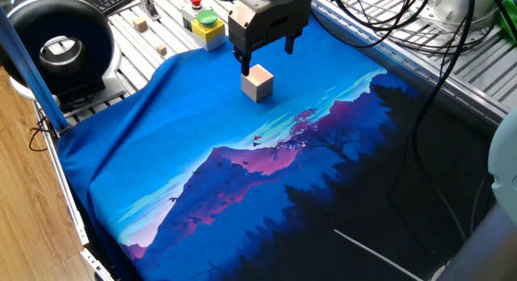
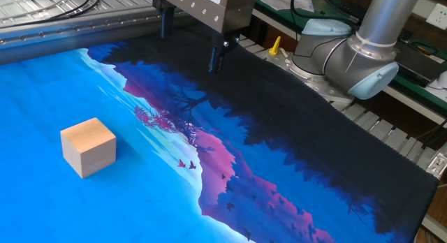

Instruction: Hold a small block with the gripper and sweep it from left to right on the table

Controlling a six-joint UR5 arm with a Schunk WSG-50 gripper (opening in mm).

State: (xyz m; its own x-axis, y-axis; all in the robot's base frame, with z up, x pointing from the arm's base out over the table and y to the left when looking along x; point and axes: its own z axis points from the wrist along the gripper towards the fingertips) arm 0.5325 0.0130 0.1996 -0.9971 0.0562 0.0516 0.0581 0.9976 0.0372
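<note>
The small block (image 1: 258, 82) is a light tan wooden cube that rests on the blue mountain-print table cloth (image 1: 202, 136). It also shows in the other fixed view (image 2: 88, 146) at the left. The gripper (image 1: 266, 55) is a dark boxy head that hangs high above the cloth, nearer the camera than the block. Its two fingers are spread apart and hold nothing. In the other fixed view the gripper (image 2: 191, 42) is at the top, well apart from the block, and its upper part is cut off by the frame.
A yellow box with red and green buttons (image 1: 203, 23) and two tiny wooden cubes (image 1: 140, 23) sit on the slatted aluminium surface behind the cloth. A black round device (image 1: 56, 43) stands at the left. Black cables (image 1: 388, 23) hang at the right. The arm's base joint (image 2: 356, 51) is at the far side.
</note>
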